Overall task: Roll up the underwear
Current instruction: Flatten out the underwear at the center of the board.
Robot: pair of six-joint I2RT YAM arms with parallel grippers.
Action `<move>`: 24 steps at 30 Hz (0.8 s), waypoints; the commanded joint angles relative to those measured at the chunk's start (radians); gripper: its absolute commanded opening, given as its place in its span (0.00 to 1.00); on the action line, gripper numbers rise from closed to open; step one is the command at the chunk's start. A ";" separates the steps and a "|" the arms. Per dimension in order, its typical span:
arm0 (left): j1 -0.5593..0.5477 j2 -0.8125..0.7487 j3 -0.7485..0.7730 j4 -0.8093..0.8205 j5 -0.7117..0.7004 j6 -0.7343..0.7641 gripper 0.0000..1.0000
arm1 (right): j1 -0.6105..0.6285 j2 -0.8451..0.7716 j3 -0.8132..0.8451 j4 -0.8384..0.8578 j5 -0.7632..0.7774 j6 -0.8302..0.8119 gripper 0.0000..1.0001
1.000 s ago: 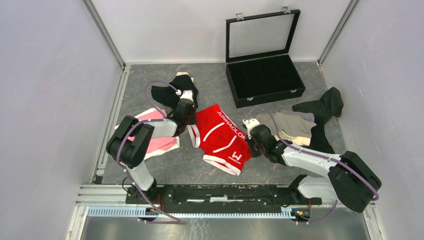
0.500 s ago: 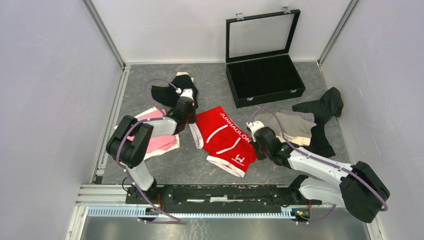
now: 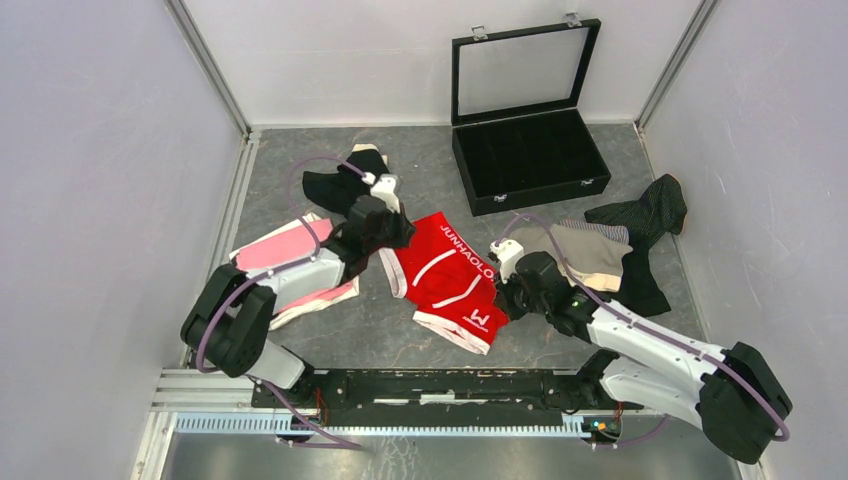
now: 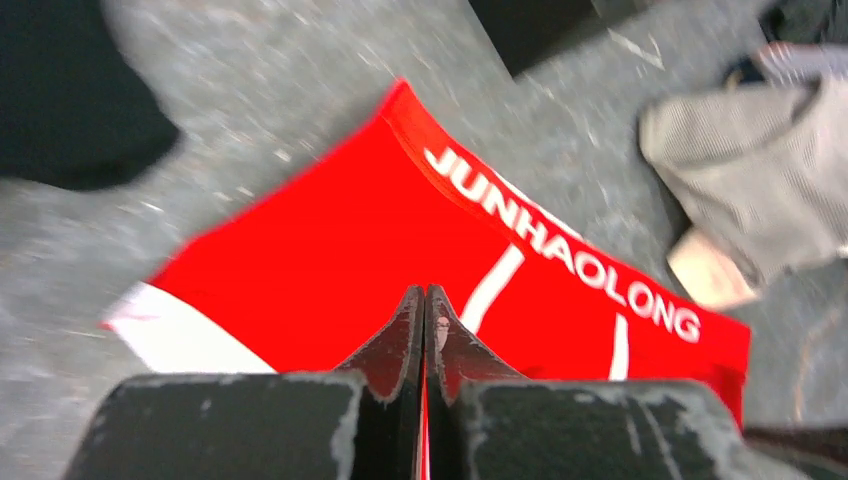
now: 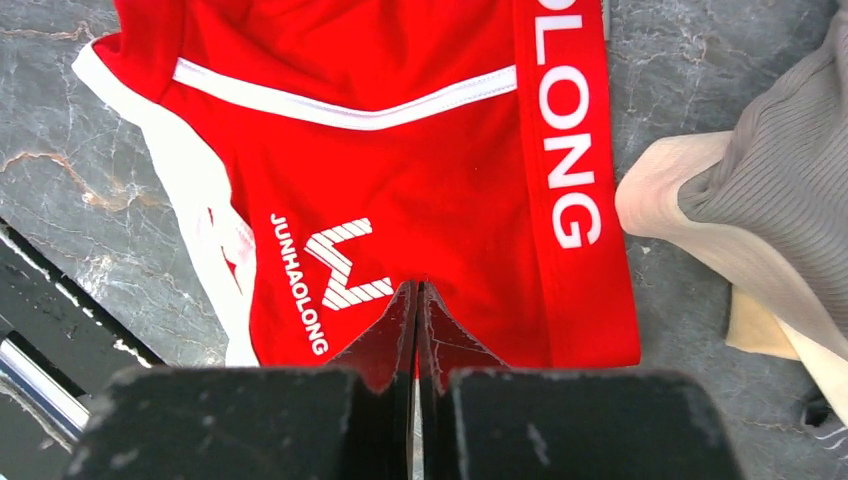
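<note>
The red underwear [image 3: 445, 280] with white lettering lies flat on the grey table between the two arms. It fills the left wrist view [image 4: 330, 250] and the right wrist view [image 5: 420, 170]. My left gripper [image 3: 392, 232] is shut above its far left corner, jaws together with red cloth below them [image 4: 425, 295]. My right gripper [image 3: 505, 292] is shut just above its right edge near the white logo [image 5: 416, 290]. Black underwear [image 3: 335, 185], pink underwear [image 3: 275, 255], beige underwear [image 3: 585, 250] and dark pinstriped underwear [image 3: 645, 215] lie around it.
A rigid black compartment case [image 3: 530, 150] stands open at the back right, its glass lid raised. White walls close in the table on three sides. The beige garment [image 5: 770, 200] lies just right of the red one.
My left gripper has shifted right and my right gripper has risen slightly, both over the red underwear. The red garment has kept about the same shape between them.
</note>
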 commanded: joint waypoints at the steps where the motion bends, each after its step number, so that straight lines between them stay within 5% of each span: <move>1: -0.079 -0.009 -0.093 0.031 0.036 -0.065 0.02 | 0.002 0.032 0.019 0.026 0.078 0.051 0.01; 16: -0.085 0.049 -0.196 0.044 -0.166 -0.087 0.02 | 0.003 0.182 -0.027 -0.008 0.317 0.058 0.00; 24: -0.048 0.026 -0.165 -0.016 -0.308 -0.050 0.02 | 0.003 0.208 -0.011 -0.069 0.280 0.046 0.00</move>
